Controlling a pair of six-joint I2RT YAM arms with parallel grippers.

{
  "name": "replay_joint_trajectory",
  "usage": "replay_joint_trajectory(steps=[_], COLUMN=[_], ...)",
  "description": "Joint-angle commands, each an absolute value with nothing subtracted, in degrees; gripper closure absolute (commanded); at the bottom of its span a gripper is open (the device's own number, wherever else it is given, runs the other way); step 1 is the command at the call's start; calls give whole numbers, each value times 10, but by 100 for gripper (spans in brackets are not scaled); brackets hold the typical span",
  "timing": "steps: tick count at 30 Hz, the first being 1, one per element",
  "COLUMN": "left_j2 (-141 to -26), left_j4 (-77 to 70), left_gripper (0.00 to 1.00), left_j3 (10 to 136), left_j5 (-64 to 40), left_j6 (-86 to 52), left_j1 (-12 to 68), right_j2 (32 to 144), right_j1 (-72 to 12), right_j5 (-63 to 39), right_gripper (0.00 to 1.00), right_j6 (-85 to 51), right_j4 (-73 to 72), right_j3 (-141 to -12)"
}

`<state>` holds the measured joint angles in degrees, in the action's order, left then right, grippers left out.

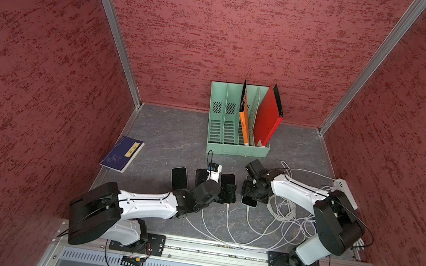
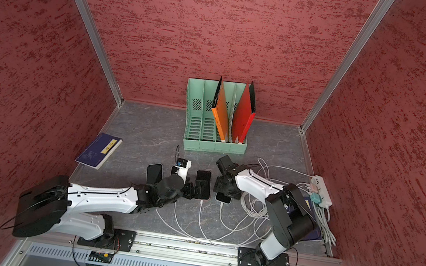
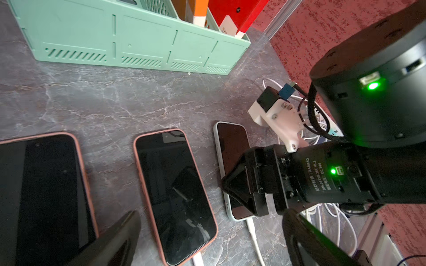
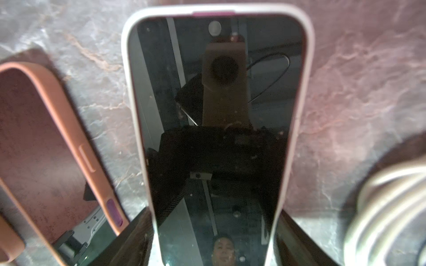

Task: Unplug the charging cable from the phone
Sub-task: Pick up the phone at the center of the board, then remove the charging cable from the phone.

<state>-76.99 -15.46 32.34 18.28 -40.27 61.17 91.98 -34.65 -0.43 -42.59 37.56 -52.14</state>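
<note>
In both top views, four phones lay face up in a row at mid-table. The white-cased phone point(image 1: 249, 201) sat at the row's 3 o'clock end, mostly hidden beneath the right gripper point(image 1: 250, 194), whose arm reached in from 3 o'clock. Its charging cable point(image 1: 248, 217) was plugged into the phone's 6 o'clock end and ran off toward the front rail. The left gripper point(image 1: 228, 191) hung over the pink-cased phone point(image 1: 228, 179), the neighbour at 9 o'clock. A green file organizer point(image 1: 235, 149) stood at 12 o'clock of the row, a power strip point(image 1: 346, 190) at 3 o'clock and a blue book point(image 1: 122, 157) at 9 o'clock.

In the left wrist view, the left gripper's fingers point(image 3: 119, 237) were spread wide, one on either side of the pink-cased phone's plug end, with nothing held between them. The right gripper point(image 3: 239, 195) straddled the white-cased phone near its plug end, and the cable's white plug point(image 3: 250, 226) was seated in the port.

In the right wrist view, the white-cased phone point(image 4: 219, 103) filled the frame, its dark screen facing up. A dark finger point(image 4: 136, 241) pressed against each long edge, so the claw pinched the phone across its width. The pink-cased phone lay beside it without touching, and a blurred coil of cable point(image 4: 391, 207) lay on the other side.
</note>
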Motion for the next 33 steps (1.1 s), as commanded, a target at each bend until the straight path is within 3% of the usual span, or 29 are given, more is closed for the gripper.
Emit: replay_joint_trajectory(steps=[1, 9, 19, 26, 33], left_j2=[-796, -869, -932, -946, -969], left_j4=[-241, -350, -421, -430, -416], left_gripper=[0, 12, 45, 40, 43], left_j3=[314, 311, 309, 310, 333], left_j5=[163, 121, 80, 73, 54], left_j6=[-402, -406, -416, -418, -419], left_j1=[620, 632, 669, 681, 684], right_j2=[867, 798, 739, 719, 694], right_j1=[-345, -345, -345, -345, -345], right_j5=[15, 15, 23, 23, 19], right_gripper=[90, 97, 98, 98, 97], right_j6=[-423, -431, -446, -455, -461], right_j4=[349, 343, 337, 330, 320], right_j3=[-518, -502, -486, -489, -479])
